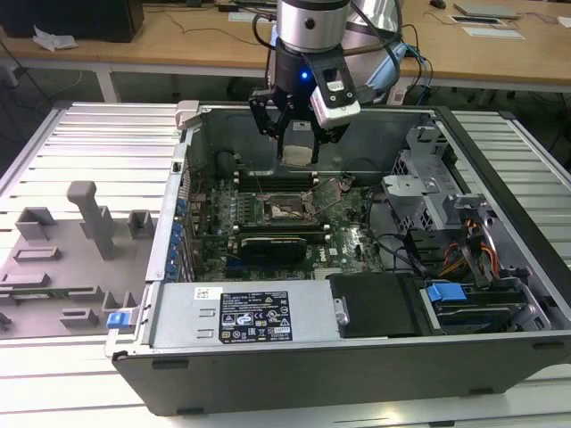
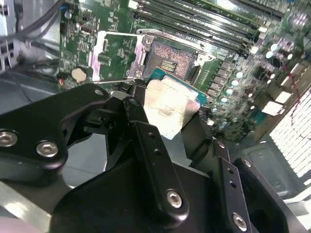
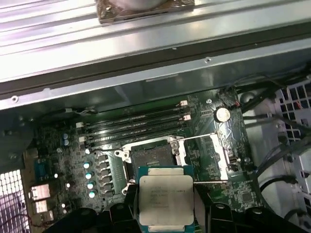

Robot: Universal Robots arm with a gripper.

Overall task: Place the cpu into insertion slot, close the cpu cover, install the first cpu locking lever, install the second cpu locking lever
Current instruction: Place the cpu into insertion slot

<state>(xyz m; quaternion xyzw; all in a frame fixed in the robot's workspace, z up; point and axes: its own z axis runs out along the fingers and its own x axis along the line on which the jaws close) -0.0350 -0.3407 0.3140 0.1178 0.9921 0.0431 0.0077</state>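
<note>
Open PC case on ribbed metal table, wooden desks behind. Gripper hangs above insertion slot, clamping the cpu flat.

Held part: I see the small, flat, square, silver-grey cpu clamped between the fingers of the black gripper.
Socket: my view has the square black-framed insertion slot uncovered, just beyond the chip.
Cover: the thin silver metal cpu cover is swung open beside it.
</note>
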